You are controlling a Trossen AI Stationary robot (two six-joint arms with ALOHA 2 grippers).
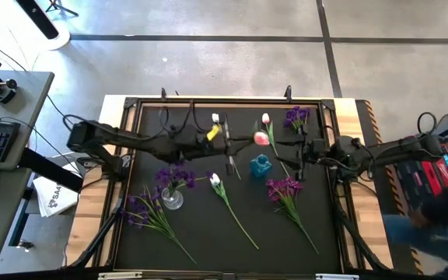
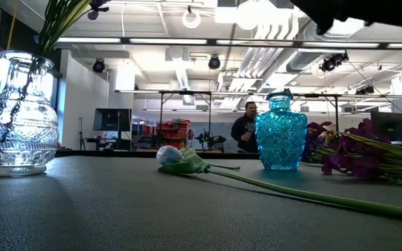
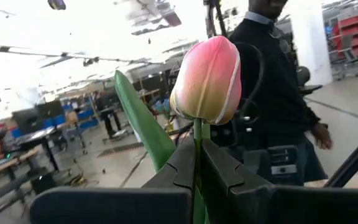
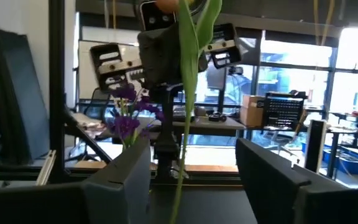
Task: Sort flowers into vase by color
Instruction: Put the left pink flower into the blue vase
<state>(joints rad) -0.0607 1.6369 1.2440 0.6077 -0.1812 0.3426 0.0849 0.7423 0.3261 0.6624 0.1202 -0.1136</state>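
A large workshop hall with ceiling pipes and strip lights lies behind the counter (image 1: 232,233), whose dark mat fills a light wooden frame. A person (image 2: 245,130) stands far back in the hall.

Both dark arms reach in from the sides and meet above the middle of the counter's far half. The left arm stretches level from the left edge; its pincer (image 3: 197,163) is clamped on the green stem of a pink tulip (image 3: 207,79), the bloom standing just above the fingertips. The right arm comes in level from the right; its pincer (image 4: 194,165) stands apart, the tulip's stem hanging in the gap between its two fingers.

On the near half, a clear glass vase (image 1: 173,199) at left holds a purple sprig (image 1: 176,177). Another purple sprig (image 1: 142,208) lies just beside it towards the left edge. A white tulip (image 1: 215,180) lies in the middle with its long stem running towards the near edge. A small blue vase (image 1: 260,166) stands right of centre, with a third purple sprig (image 1: 285,189) lying near it. A fourth purple sprig (image 1: 296,117) and a white tulip (image 1: 215,118) lie near the far edge.
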